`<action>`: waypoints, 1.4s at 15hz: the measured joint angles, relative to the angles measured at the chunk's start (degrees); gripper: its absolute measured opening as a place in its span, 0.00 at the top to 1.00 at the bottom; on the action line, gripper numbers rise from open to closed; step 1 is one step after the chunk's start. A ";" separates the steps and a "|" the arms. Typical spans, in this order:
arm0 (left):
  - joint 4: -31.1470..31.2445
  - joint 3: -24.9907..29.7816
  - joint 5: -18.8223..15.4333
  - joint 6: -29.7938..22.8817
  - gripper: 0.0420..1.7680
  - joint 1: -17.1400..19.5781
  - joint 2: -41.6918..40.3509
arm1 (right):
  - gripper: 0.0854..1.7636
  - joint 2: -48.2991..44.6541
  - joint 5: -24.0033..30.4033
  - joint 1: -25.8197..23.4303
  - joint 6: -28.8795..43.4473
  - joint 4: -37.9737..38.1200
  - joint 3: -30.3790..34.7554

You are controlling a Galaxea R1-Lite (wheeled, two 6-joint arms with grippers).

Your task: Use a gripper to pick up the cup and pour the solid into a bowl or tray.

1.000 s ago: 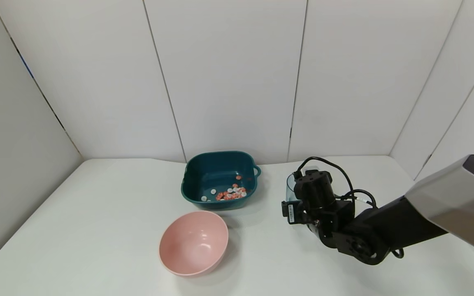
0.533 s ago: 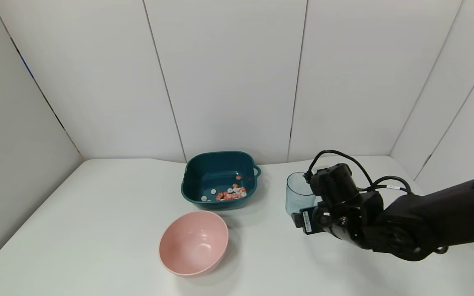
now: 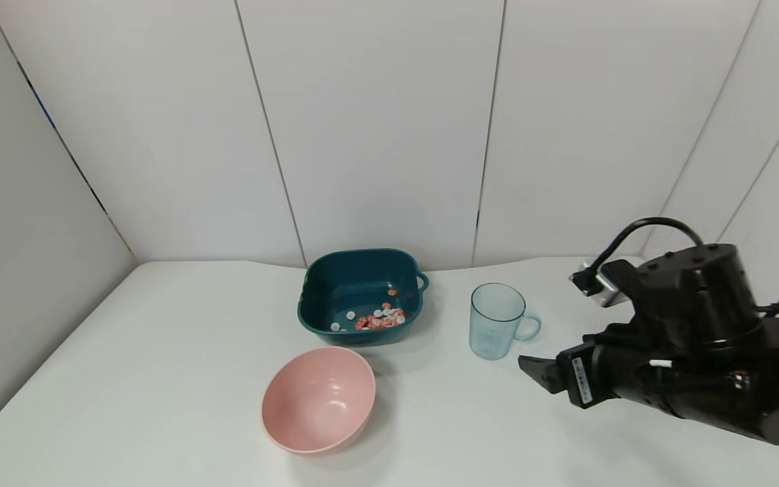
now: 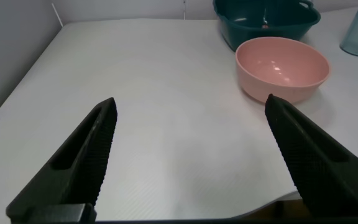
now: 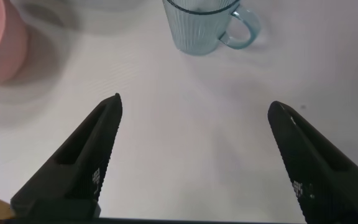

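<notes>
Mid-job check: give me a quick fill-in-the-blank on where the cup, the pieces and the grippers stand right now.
1. The cup stands ____ on the table, apart from the right gripper.
2. The solid lies inside the ____ basin.
3. The pink bowl holds ____ pieces.
4. The jaws of the left gripper and the right gripper are both ____.

Missing words: upright; teal; no; open

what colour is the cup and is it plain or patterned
Clear light blue with fine vertical ribs; the cup shows this best in the right wrist view.
</notes>
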 joint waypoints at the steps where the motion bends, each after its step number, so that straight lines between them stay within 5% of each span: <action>1: 0.00 0.00 -0.02 0.00 0.03 0.00 0.00 | 0.04 -2.94 0.77 -0.39 -0.30 0.26 1.34; 11: 0.00 0.00 0.02 0.02 0.03 0.00 0.00 | 0.04 -27.17 2.76 -7.08 -1.27 6.60 13.25; 21: 0.00 0.00 -0.02 0.02 0.03 0.00 0.00 | 0.04 -46.32 8.81 -22.88 -5.99 7.34 22.54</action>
